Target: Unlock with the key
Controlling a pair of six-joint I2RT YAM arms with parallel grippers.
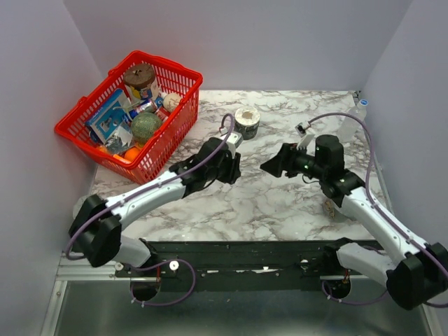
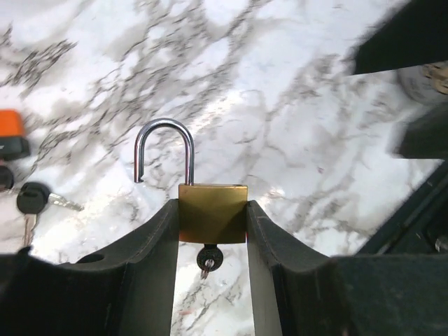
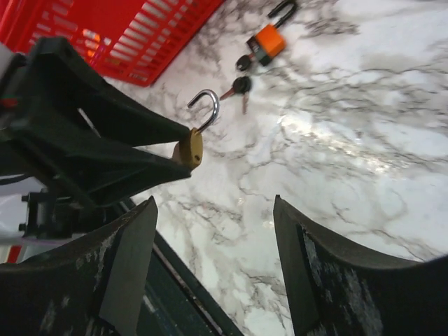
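Brass padlock (image 2: 212, 222) is pinched on both sides by the left gripper (image 2: 212, 208). Its silvery shackle (image 2: 164, 140) is swung open, and the key (image 2: 208, 260), black head showing, is stuck in the bottom of the lock, down in the gap between the fingers above the marble table (image 2: 301, 105). The right gripper (image 3: 213, 203) is held spread wide with nothing in it, pointed at the lock from close by. An orange-and-black padlock (image 3: 267, 43) and some other black-headed keys (image 3: 241, 85) can be seen lying farther off, near the red basket (image 3: 140, 35).

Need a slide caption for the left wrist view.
Left gripper clamps the brass padlock, shackle open, key seated in its bottom keyhole.
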